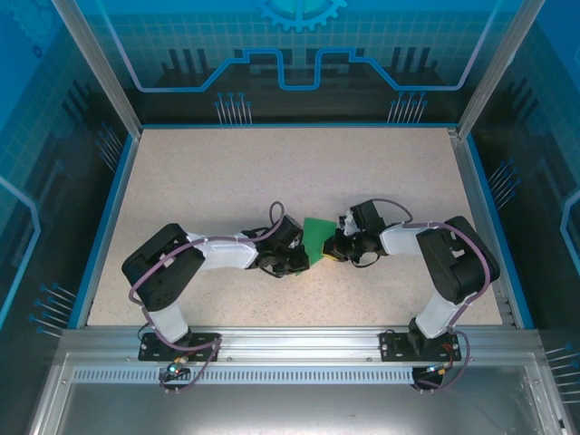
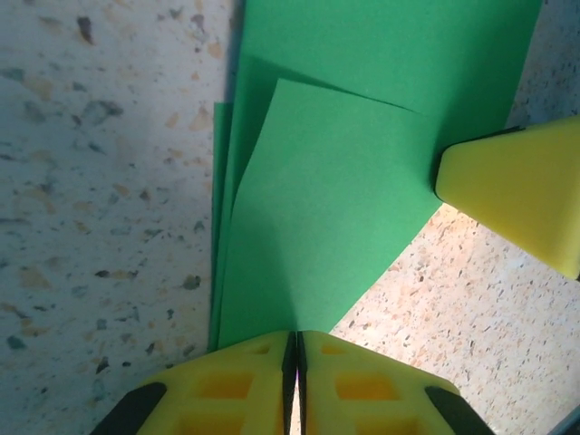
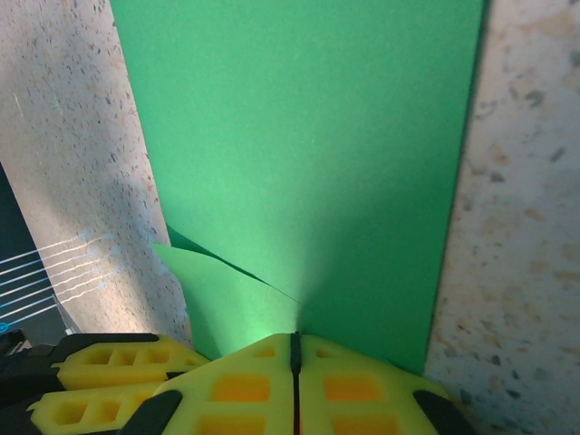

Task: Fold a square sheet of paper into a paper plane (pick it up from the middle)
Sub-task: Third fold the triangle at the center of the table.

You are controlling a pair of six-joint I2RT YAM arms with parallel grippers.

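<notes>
Two tools, one sheet. The green sheet is at mid-table, a bit toward the near edge, betw. the two wrists.

Left tool: fingers nearly shut, green paper running straight into the seam, so it is closing on the sheet. Left wrist cam shows several layers. One flap lies on top and 2–3 stacked edges fan out along the left side, i.e. already partly folded, not a flat square.

Right tool: pressed together on the sheet, from the opposite side. A lower flap peels away just left of its pinch. Its yellow fingertip touches the paper's right edge in the left wrist cam.

Can't tell whether the sheet rests on the table or hangs just above it.

Handling (my read):
- V. light, thin, no stiffness of its own. It holds shape only along creases.
- Loose flaps will splay unless all layers are caught in one pinch.
- Probably slides easily on the smooth speckled top, so it is hard to scoop when flat.
- Tear risk if the tools pull apart, and buckle risk if they close in.
- Best hold: the layered edge by a crease, near the middle as the task asks, w/ light squeeze and both arms moving together.
</notes>
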